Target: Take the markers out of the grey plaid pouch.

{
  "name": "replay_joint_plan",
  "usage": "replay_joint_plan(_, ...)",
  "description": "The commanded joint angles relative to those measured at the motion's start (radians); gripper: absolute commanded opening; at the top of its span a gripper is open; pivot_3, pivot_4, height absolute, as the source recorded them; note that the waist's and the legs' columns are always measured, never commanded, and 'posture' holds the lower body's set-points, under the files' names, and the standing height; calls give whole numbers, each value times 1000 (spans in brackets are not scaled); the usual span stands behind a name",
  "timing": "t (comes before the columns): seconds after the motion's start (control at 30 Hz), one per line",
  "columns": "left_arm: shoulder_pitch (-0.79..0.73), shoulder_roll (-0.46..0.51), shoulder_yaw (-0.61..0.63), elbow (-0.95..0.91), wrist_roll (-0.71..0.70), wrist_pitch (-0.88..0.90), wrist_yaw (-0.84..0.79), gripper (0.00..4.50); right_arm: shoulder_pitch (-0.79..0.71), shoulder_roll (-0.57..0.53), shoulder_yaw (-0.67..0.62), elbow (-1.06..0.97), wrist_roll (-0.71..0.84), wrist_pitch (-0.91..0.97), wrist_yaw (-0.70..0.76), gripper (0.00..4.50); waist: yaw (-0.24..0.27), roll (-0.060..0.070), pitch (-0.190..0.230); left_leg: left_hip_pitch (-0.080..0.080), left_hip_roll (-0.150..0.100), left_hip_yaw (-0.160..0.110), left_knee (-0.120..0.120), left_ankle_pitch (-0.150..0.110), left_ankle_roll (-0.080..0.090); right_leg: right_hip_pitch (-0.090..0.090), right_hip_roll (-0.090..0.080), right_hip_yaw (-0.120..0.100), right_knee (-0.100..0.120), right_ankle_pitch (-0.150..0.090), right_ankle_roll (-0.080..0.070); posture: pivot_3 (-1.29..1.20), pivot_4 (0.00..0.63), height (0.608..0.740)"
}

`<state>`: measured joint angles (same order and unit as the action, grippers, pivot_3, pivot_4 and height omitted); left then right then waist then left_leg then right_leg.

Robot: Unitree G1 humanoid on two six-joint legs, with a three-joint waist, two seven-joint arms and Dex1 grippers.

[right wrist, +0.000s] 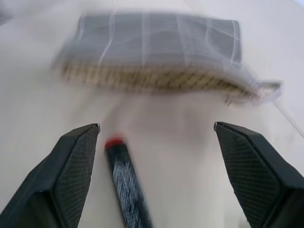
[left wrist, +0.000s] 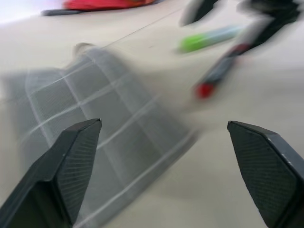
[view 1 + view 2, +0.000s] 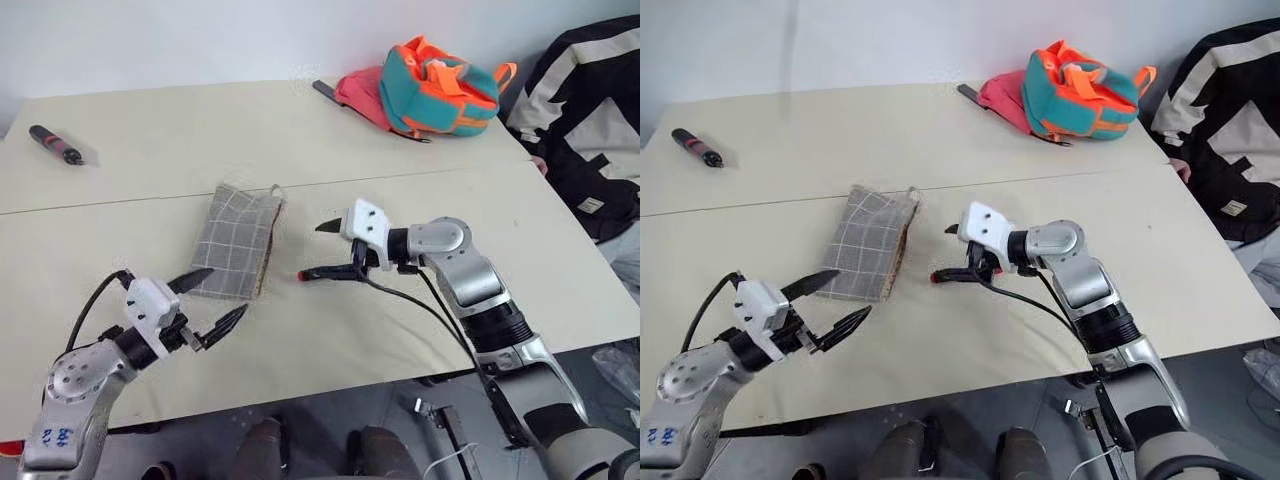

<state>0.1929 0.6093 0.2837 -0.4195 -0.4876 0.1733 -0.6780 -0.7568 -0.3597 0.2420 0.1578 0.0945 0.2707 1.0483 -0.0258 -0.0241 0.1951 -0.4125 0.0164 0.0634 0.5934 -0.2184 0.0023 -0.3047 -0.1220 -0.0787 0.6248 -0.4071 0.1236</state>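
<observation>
The grey plaid pouch (image 3: 238, 243) lies flat on the table, its tan-lined mouth (image 1: 152, 78) facing my right gripper. A slim black marker (image 3: 328, 272) with a red end (image 1: 114, 142) shows just right of the pouch, between my right gripper's spread fingers and close beside one of them; whether it rests on the table I cannot tell. My right gripper (image 3: 318, 250) is open and points left at the pouch. My left gripper (image 3: 212, 302) is open with nothing in it, at the pouch's near left corner. A green-ended stick (image 2: 204, 38) lies beyond the marker.
A thicker black-and-red pen-shaped thing (image 3: 55, 145) lies at the far left. A teal-and-orange backpack (image 3: 435, 88) and a red item (image 3: 358, 92) sit at the back right. A person in a black-and-white jacket (image 3: 590, 120) is at the right edge.
</observation>
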Motion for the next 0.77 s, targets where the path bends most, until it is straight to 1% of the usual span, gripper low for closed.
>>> replay_joint_plan(0.03, 61, 4, 112, -59, -71, 29, 3, 4335, 52, -7, -107, -71, 97, 13, -30, 4077, 0, 0, 0, 0, 0, 0, 0, 0, 0, 1, 0, 0, -1, 0, 0, 0, 150, 740)
replay_joint_plan(0.13, 104, -17, 182, -71, -144, 79, 24, 4335, 103, -32, -180, -78, 161, 28, -36, 4077, 0, 0, 0, 0, -2, 2, 0, 0, 2, 0, -2, 1, -1, 0, 0, 0, 150, 740)
replay_joint_plan(0.23, 162, -31, 217, -56, -110, 61, 25, 4335, 197, -63, -215, -92, 159, -65, -40, 4077, 1, -1, 0, 0, -2, 2, 0, 0, 2, 1, -3, 1, -2, 0, 0, 0, 150, 740)
replay_joint_plan(0.3, 193, -48, 235, -39, -71, 24, 35, 4335, 265, -76, -253, -104, 182, -90, -46, 4077, 0, -1, 0, 0, -2, 2, 0, -1, 2, 1, -3, 1, -3, 0, 0, 0, 150, 740)
replay_joint_plan(0.4, 243, -107, 306, 40, -47, -35, 65, 4335, 412, -138, -340, -95, 183, -201, -42, 4077, 1, -1, 0, 0, -2, 3, 0, -1, 2, 0, -2, 0, -4, 0, 0, 0, 150, 740)
replay_joint_plan(0.47, 265, -134, 336, 68, -36, -62, 75, 4335, 469, -172, -383, -75, 196, -241, -38, 4077, 2, -1, 0, 0, -2, 5, 0, -2, 3, 0, -2, -1, -5, 0, 0, 0, 150, 740)
replay_joint_plan(0.6, 281, -168, 359, 81, -57, -65, 86, 4335, 503, -203, -414, -18, 203, -301, -30, 4077, -2, -1, 0, 1, -2, 7, 1, -2, 4, 1, -2, -2, -4, 1, 1, 0, 150, 740)
replay_joint_plan(0.63, 285, -176, 361, 77, -56, -68, 90, 4335, 509, -207, -419, -7, 207, -311, -24, 4077, -2, -1, 0, 2, -1, 7, 1, -4, 1, 1, -2, -1, -4, 2, 0, 0, 150, 740)
replay_joint_plan(0.67, 289, -183, 359, 75, -50, -74, 91, 4335, 512, -205, -427, 4, 218, -305, -25, 4077, -1, -1, 0, 3, -1, 7, 1, -6, 1, 2, -2, 0, -4, 2, 0, 0, 150, 740)
replay_joint_plan(0.77, 289, -193, 346, 63, -41, -72, 102, 4335, 516, -211, -392, 0, 201, -330, -2, 4077, 0, -1, 0, 3, -1, 7, 1, -6, -1, 2, -3, 4, -5, 2, 0, 0, 150, 740)
